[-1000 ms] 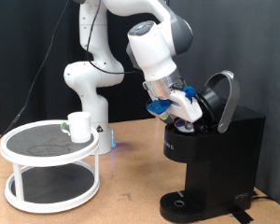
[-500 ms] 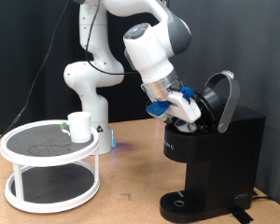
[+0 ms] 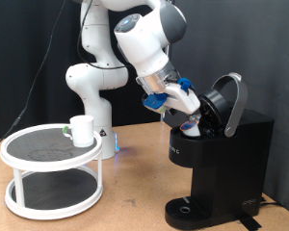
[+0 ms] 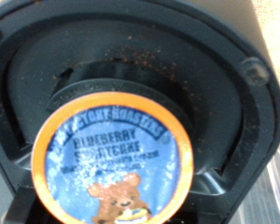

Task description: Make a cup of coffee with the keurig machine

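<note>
The black keurig machine [image 3: 226,159] stands at the exterior view's right with its rounded lid [image 3: 231,99] hinged open. A pod with an orange rim and blue label [image 4: 117,159] sits in the open brew chamber, and it shows in the exterior view [image 3: 192,123] too. My gripper [image 3: 183,106] hangs just above and left of the chamber, tilted towards it, fingers spread, with nothing between them. Its fingers do not show in the wrist view. The white cup [image 3: 82,130] stands on a round stand at the exterior view's left, far from the gripper.
The white two-tier round stand [image 3: 29,154] with dark shelves holds the cup on its upper tier. The arm's base [image 3: 91,96] rises behind it. The machine's round drip base [image 3: 188,209] sits at the bottom of the exterior view.
The gripper has pulled back up and to the left, away from the brew chamber. The pod stays in the chamber. The cup and the machine have not moved.
</note>
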Robot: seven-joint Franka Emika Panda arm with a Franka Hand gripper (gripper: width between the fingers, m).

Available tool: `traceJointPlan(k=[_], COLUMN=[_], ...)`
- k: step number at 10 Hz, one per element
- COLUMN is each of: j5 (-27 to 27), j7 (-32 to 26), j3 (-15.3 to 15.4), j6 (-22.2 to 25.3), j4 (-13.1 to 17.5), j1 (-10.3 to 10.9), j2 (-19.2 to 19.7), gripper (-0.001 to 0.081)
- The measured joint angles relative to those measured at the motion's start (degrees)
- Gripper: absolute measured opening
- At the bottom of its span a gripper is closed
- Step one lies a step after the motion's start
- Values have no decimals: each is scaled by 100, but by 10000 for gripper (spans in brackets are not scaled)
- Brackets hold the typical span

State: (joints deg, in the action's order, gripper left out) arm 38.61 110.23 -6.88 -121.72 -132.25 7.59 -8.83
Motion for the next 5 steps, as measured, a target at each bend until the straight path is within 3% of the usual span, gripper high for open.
traceJointPlan(k=[5], j5=[-141], j7=[82], j3=[211], j6=[-234], j4=[-198], j1=[38], j2=[54], gripper=[734])
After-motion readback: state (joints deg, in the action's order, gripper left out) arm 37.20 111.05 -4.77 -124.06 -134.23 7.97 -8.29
